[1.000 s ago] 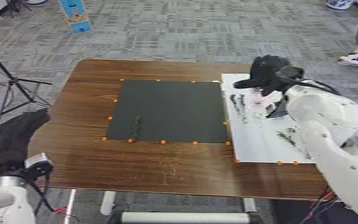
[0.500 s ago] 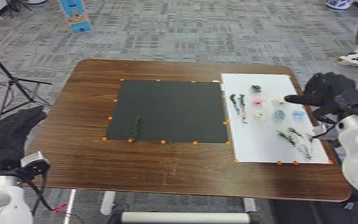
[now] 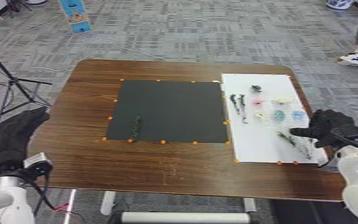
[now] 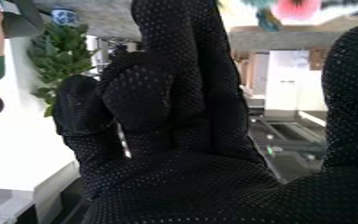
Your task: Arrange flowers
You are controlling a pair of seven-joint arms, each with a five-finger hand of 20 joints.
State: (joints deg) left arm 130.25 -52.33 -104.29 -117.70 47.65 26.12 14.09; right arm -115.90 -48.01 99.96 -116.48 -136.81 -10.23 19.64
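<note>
Greenery first, folks: we've got one thin sprig of it lying on the black sheet, over toward the lower left, running roughly in line with the left edge. The rest of the goodies are on the white sheet to the right. We see a pink flower, a cream flower, a teal flower and a light blue flower, plus dark green stems on the left side and leafy sprigs lower down. Our right hand is at the white sheet's right edge, near those leafy sprigs. It's loosely open, some fingers pretty straight, others bent, thumb well apart, nothing in its grip. Our left hand hangs just off the table's left side, fingers extended and relaxed, holding nothing either.
</note>
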